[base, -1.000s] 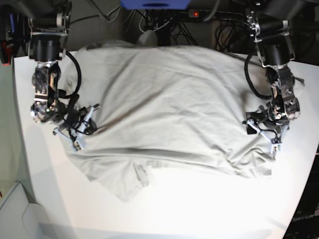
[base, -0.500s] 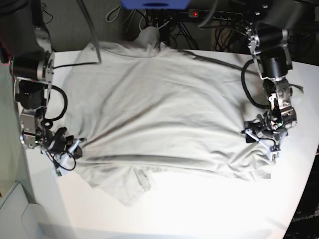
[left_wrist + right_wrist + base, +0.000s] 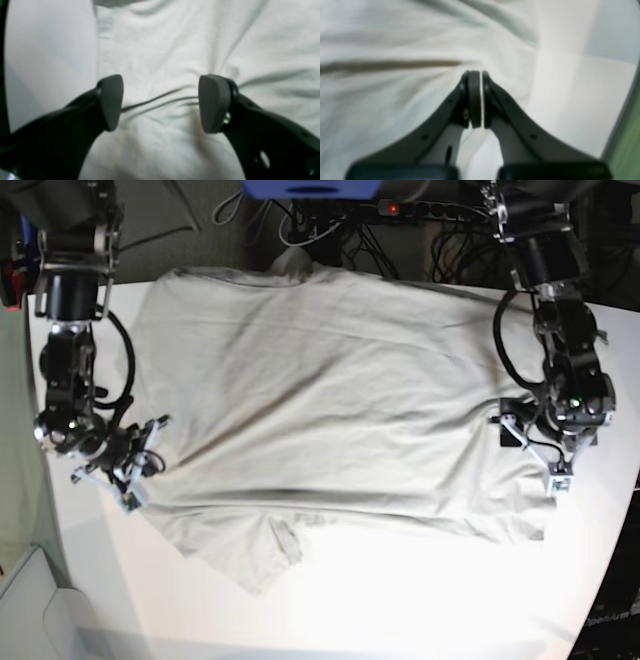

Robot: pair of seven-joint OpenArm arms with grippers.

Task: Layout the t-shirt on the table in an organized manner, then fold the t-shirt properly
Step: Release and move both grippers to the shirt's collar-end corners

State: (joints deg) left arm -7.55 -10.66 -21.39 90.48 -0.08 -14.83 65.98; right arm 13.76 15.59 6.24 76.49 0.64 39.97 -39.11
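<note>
T-shirt (image 3: 330,400) spread wide over white desk (image 3: 420,610), wrinkled, one sleeve lying toward near edge. Left hand (image 3: 160,102) spread, pads (image 3: 212,102) apart, hovering over creased cloth at shirt's side edge; bare desk just beyond one finger. Right hand (image 3: 476,97) pressed together, pinching thin fold of t-shirt at opposite side edge; cloth ridges run away from grip.

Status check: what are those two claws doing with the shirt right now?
Right pincer shut on the t-shirt edge. Left pincer open above the cloth. Shirt spread on the table, still wrinkled. Nothing in the way.
</note>
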